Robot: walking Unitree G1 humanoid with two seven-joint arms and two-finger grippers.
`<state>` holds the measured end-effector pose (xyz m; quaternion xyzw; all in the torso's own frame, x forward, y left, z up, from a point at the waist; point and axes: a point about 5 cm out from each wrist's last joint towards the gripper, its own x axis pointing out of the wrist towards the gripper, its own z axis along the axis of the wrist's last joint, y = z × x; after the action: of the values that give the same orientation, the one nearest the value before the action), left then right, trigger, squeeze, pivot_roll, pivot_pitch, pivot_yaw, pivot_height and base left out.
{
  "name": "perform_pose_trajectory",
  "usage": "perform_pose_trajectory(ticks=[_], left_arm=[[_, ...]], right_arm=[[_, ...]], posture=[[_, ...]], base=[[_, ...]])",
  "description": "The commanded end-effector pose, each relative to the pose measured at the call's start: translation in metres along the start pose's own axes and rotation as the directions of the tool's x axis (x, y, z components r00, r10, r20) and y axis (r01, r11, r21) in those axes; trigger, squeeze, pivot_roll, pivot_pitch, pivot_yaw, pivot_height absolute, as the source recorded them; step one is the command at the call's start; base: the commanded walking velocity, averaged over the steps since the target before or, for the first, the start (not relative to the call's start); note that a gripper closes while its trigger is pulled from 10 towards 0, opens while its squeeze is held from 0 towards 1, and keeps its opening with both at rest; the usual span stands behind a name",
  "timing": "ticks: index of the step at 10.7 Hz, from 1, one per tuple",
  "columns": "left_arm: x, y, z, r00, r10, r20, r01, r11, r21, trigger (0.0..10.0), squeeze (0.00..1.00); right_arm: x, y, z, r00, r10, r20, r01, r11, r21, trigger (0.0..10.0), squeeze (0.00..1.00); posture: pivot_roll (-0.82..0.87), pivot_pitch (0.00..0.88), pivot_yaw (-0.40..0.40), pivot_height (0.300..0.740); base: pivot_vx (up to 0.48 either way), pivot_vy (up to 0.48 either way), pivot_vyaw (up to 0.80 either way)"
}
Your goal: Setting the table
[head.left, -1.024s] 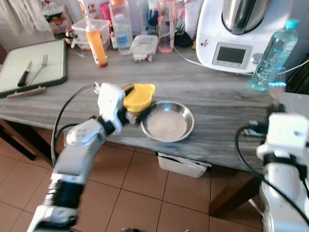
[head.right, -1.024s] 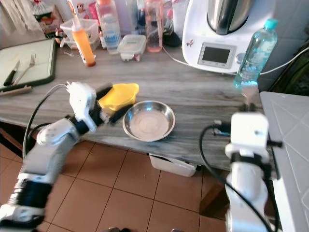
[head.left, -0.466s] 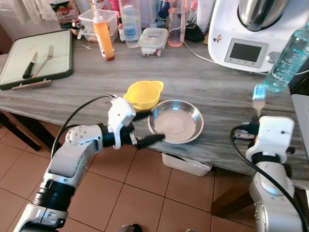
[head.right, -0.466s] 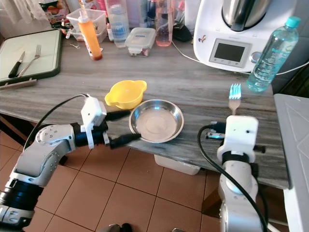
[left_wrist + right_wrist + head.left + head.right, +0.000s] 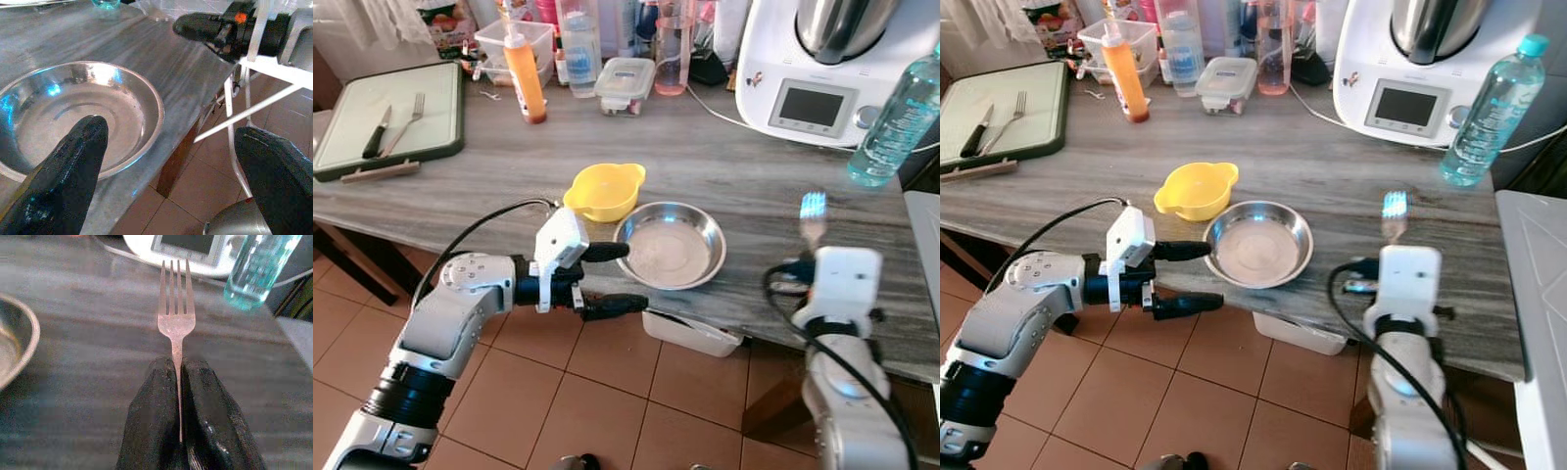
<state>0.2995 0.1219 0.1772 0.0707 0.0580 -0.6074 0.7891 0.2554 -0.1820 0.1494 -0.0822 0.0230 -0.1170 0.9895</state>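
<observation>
A grey wooden table (image 5: 724,171) carries a white kitchen machine (image 5: 822,69) at its far right. A steel bowl (image 5: 670,245) sits at the near edge, a yellow bowl (image 5: 604,191) touching its left rim. The left gripper (image 5: 612,279) hangs spread wide beside the steel bowl, grasping nothing. The right gripper (image 5: 178,382) pinches a fork (image 5: 176,318) by its handle, tines pointing away, above the near edge, right of the bowl.

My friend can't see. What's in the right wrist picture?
Two black fingers pinch a fork by its handle, prongs pointing away over a grey wooden table. A blue water bottle stands beyond it, and a metal bowl's edge shows beside.
</observation>
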Motion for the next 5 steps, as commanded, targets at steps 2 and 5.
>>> perform_pose_trajectory(ticks=[2,5], left_arm=[[0.005,-0.003,0.006,1.0,-0.03,-0.004,0.03,0.999,0.028,10.0,0.0],[0.007,-0.006,0.006,0.999,-0.037,-0.002,0.037,0.999,0.016,10.0,0.0]], right_arm=[[0.006,0.01,0.0,0.999,0.033,-0.002,-0.033,0.999,0.038,10.0,0.0],[0.014,0.019,0.0,0.998,0.056,-0.004,-0.056,0.994,0.093,10.0,0.0]], posture=[[-0.04,0.133,0.059,0.74],[-0.04,0.134,0.061,0.74]], base=[[0.0,0.0,0.0],[0.0,0.0,0.0]])
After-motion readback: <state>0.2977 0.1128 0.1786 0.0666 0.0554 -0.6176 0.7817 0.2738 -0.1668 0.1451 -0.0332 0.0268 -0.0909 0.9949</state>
